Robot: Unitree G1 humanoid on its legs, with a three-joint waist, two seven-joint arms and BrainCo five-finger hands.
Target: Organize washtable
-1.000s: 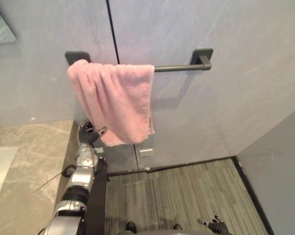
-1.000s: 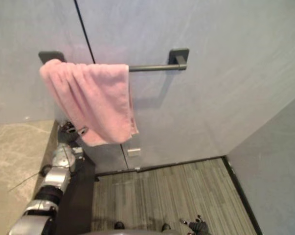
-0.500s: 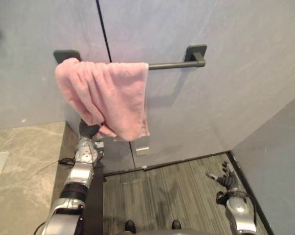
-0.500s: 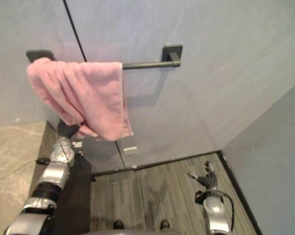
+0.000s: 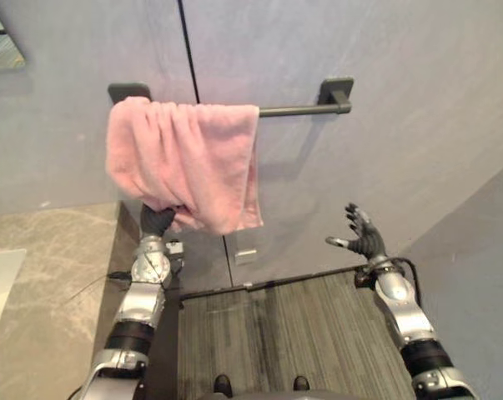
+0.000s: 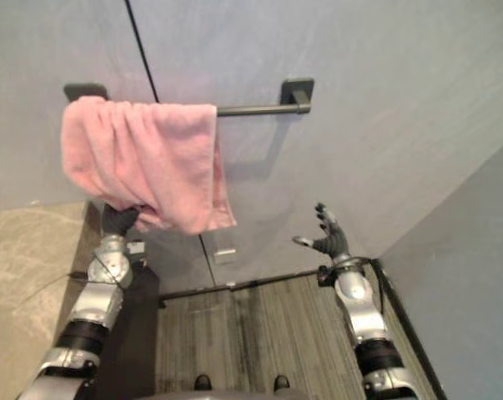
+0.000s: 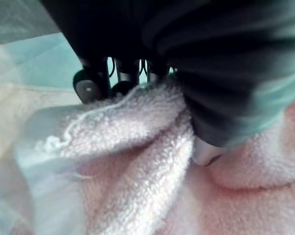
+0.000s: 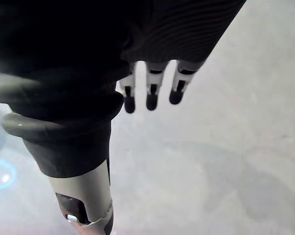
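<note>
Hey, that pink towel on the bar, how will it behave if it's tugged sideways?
Likely floppy: the towel hangs in folds and bunches where the left hand pinches it. It would probably slide along the smooth bar, since it is only draped over it.

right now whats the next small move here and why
Probably reach the right robot hand to the right edge of the towel: it hangs bunched at the left end of the bar, the left robot hand pinches its lower edge, and the right is open.

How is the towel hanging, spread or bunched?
Bunched: the towel hangs in folds at the bar's left end, left hand gripping its lower edge.
</note>
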